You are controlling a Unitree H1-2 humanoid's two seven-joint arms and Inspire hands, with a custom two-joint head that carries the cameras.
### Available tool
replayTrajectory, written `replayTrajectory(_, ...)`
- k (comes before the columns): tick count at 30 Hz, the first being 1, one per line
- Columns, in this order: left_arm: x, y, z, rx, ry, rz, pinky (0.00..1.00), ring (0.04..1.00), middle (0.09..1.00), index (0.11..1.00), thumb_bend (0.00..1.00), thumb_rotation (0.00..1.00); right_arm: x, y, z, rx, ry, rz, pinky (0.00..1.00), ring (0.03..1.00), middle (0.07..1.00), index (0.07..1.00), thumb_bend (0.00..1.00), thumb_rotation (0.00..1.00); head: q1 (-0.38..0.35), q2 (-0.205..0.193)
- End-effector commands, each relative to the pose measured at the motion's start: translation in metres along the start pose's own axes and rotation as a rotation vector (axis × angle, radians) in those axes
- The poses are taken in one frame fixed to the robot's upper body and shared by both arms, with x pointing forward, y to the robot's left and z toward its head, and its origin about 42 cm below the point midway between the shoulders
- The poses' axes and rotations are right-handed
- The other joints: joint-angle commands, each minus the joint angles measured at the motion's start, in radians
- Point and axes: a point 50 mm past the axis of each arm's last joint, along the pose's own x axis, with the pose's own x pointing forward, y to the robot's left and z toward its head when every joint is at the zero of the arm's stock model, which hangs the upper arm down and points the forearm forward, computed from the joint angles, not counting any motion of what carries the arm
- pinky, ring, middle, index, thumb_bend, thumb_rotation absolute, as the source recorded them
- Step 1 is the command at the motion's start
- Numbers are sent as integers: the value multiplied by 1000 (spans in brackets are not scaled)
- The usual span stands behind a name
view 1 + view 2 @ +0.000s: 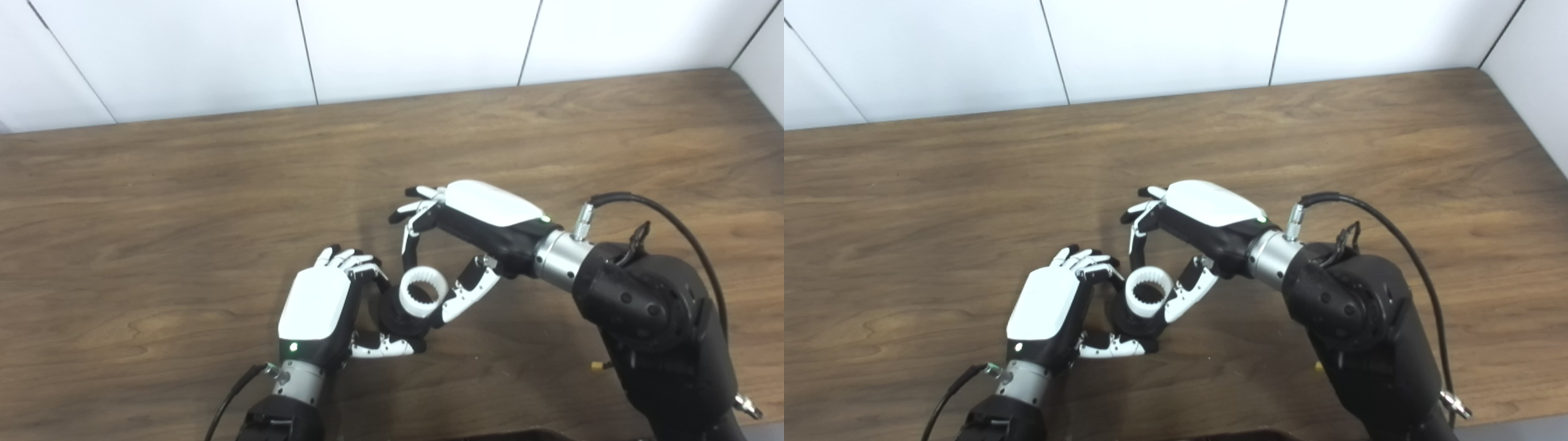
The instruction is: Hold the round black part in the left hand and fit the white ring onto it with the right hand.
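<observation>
The left hand (318,309) sits low over the brown wood-grain tabletop (184,202), its fingers (352,262) and thumb clenched around the round black plastic part (395,318), which shows only as a dark drum peeking out between them. Right on top of it, the toothed white plastic ring (421,292) is perched at the black part's upper end, its open bore tilted toward the camera. The right hand (471,236) comes in from the right side, thumb pressed against the ring's right flank and a long finger reaching down to its upper-left edge, so the ring is pinched between them (whether it is already seated or merely resting on the rim, the views do not settle).

Here is where it can go sour. The ring looks canted relative to the black part; push now and it may well jam on one edge instead of sliding down. The pinch is thin, just two contact spots on a smooth curved wall, so a sideways shove could squirt the ring out onto the tabletop. And the left fingers curl close to the mating end: should the ring come down, it could land on a fingertip and stop short. A slack left grasp would let the black part twist away under the press.
</observation>
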Motion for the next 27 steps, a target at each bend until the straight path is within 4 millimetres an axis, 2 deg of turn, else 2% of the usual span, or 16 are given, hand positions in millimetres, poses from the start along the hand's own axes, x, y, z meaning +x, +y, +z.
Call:
replayTrajectory(1,2,1,7,3,-19,-11,942,852,764,485,523,54,-3,-6,7,-26,-25,-54,1000,987,870,485,522,138,-1,0)
replayTrajectory(8,2,1,8,5,-25,-3,936,848,759,484,524,54,2,5,7,-26,-31,-42,996,979,866,485,523,135,-2,4)
replayTrajectory(27,2,5,13,-7,-25,0,942,851,758,484,523,53,15,7,0,-70,-15,-39,1000,983,873,485,522,135,2,8)
